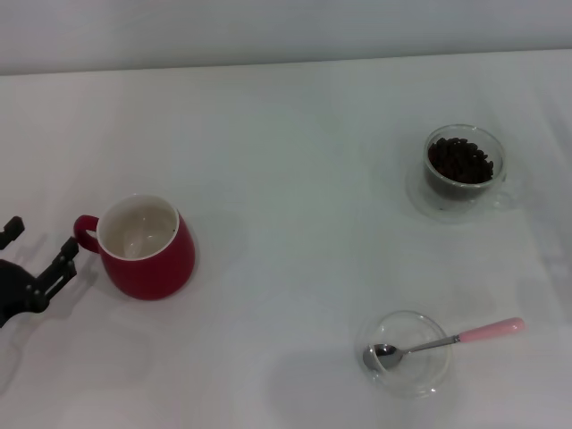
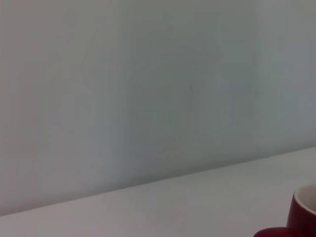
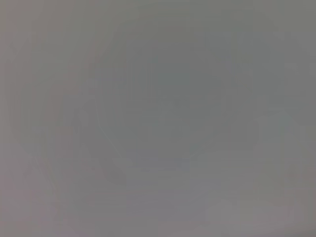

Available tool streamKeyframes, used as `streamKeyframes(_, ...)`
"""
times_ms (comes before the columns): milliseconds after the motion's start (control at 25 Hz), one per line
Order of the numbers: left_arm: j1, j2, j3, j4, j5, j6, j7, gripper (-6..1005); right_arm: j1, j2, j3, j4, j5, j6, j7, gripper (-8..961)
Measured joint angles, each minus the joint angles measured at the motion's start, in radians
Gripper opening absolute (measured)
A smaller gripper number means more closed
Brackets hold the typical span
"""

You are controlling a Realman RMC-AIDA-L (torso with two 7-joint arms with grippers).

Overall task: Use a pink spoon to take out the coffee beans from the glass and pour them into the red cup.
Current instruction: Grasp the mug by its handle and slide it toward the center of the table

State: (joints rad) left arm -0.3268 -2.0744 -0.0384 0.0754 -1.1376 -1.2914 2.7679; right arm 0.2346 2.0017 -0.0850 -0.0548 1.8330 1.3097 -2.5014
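Note:
The red cup (image 1: 147,250) stands upright at the left of the table, its white inside bare and its loop handle pointing left. Just left of that handle is my left gripper (image 1: 39,245), open with nothing between its fingers; a sliver of the red cup (image 2: 302,215) also shows in the left wrist view. Far right at the back, the glass (image 1: 463,170) holds the coffee beans (image 1: 459,162). At the front right, the pink spoon (image 1: 447,341) lies with its metal bowl in a shallow clear dish and its handle sticking out to the right. My right gripper is out of view.
The shallow clear dish (image 1: 404,374) sits near the table's front edge. A white cloth covers the table (image 1: 286,179), which ends at a pale wall behind. The right wrist view shows only a plain grey surface.

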Motion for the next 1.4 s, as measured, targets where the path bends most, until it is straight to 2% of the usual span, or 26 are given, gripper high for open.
streamKeyframes(640,-0.065,-0.003,0.0,-0.002,0.049,0.082,0.007,789,0.005,0.0,0.001,0.002,0.002,0.005,0.006,869)
streamKeyframes(1280,-0.081,-0.004,0.0,-0.002,0.084,0.084,0.033,749,0.002,0.0,0.004,0.012,0.008,0.044,0.007,868)
streamKeyframes(1400,-0.078,-0.005,0.0,-0.003,0.084,0.084,0.039,636,0.002,0.0,0.004,0.012,0.008,0.046,0.007,868)
